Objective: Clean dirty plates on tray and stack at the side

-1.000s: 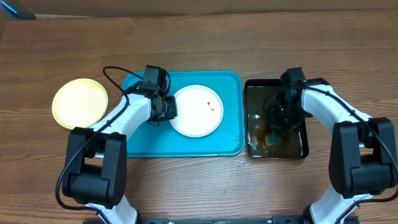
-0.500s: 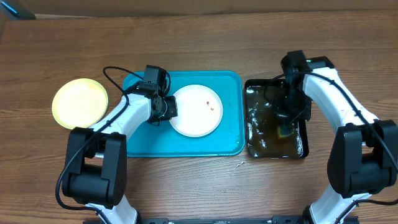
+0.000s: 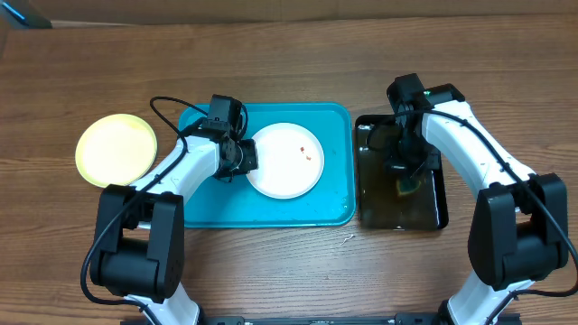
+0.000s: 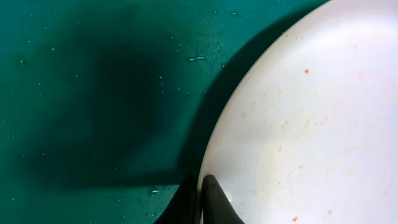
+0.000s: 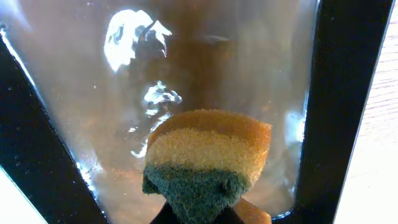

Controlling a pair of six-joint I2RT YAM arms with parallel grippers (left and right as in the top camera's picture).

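A brown wood-grain counter (image 3: 271, 271) fills the whole overhead view, its grain running left to right. Beyond its far edge shows a paler tan strip (image 3: 316, 6); floor or wall, I cannot tell. A dark object (image 3: 23, 13) sits at the far left corner, cut off. Light is even, shadows soft.

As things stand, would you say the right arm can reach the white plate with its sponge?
Probably yes. The right gripper holds the sponge over the black tray beside the blue tray; nothing stands between, and the left gripper pinches only the left rim of the white plate.
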